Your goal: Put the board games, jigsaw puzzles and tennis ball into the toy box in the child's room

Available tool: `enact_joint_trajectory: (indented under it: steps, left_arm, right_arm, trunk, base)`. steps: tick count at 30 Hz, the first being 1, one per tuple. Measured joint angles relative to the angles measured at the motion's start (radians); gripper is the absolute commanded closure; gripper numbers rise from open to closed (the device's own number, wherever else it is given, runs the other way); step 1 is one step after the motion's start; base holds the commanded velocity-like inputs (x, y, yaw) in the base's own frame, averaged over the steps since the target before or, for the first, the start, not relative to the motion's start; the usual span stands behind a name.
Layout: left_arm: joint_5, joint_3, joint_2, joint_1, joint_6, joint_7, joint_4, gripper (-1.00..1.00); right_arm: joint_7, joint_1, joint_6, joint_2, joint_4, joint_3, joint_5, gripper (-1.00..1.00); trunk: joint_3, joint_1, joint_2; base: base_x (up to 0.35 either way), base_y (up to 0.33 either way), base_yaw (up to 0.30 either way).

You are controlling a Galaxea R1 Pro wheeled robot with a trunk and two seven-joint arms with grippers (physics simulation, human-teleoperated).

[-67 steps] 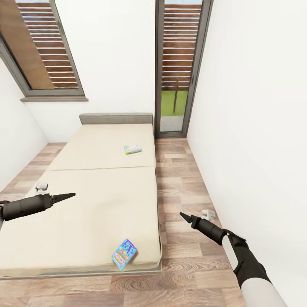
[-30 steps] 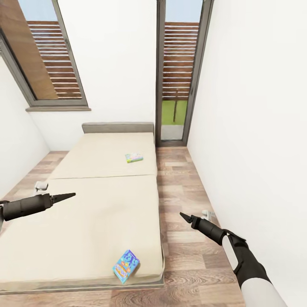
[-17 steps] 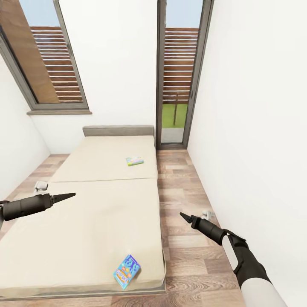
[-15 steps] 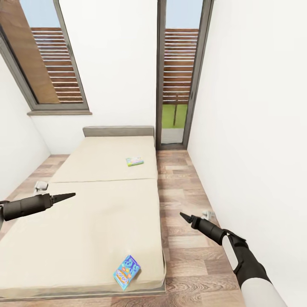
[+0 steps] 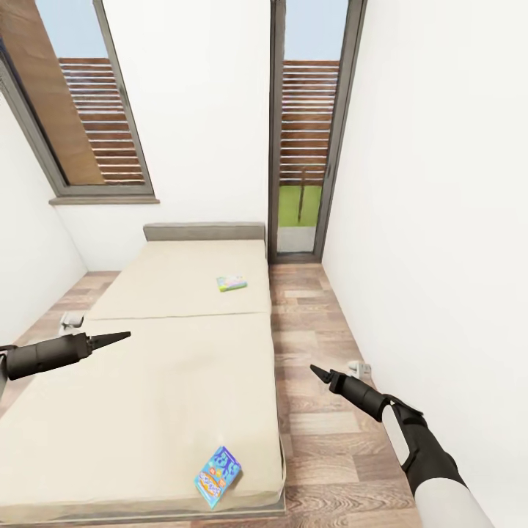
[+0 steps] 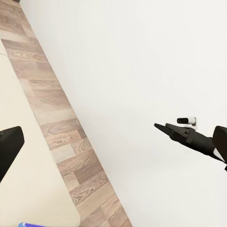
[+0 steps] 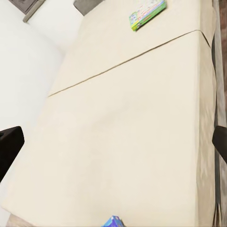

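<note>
Two board games lie on the beige bed (image 5: 169, 367). A blue one (image 5: 218, 477) sits at the near right corner, and a pale green one (image 5: 232, 282) lies further back near the bed's right edge. My left gripper (image 5: 125, 336) hovers over the bed's left side, open and holding nothing. Over the floor strip right of the bed, my right gripper (image 5: 315, 372) is also open and holding nothing. The right wrist view looks down on the bed (image 7: 118, 132), with the green game (image 7: 147, 9) and a corner of the blue game (image 7: 113, 222). The left wrist view catches the right gripper (image 6: 158, 126).
A strip of wood floor (image 5: 315, 330) runs between the bed and the white right wall (image 5: 440, 220). A glass door (image 5: 301, 147) and a slatted window (image 5: 88, 110) are at the far end. A small white camera sits on my right wrist.
The whole picture has slid downward, so the bed, both games and the window sit lower in view: the camera moved. Both arms keep their places in the view.
</note>
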Motion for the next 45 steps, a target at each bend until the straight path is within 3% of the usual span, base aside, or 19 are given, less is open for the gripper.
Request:
enact_joint_trajectory:
  steps: [45]
  left_arm:
    - [0.000, 0.000, 0.000, 0.000, 0.001, -0.002, 0.001, -1.00]
  right_arm:
    - [0.001, 0.000, -0.019, -0.002, 0.000, -0.004, -0.007, -1.00]
  trunk:
    - [0.014, 0.000, 0.000]
  base:
    - [0.000, 0.009, -0.005]
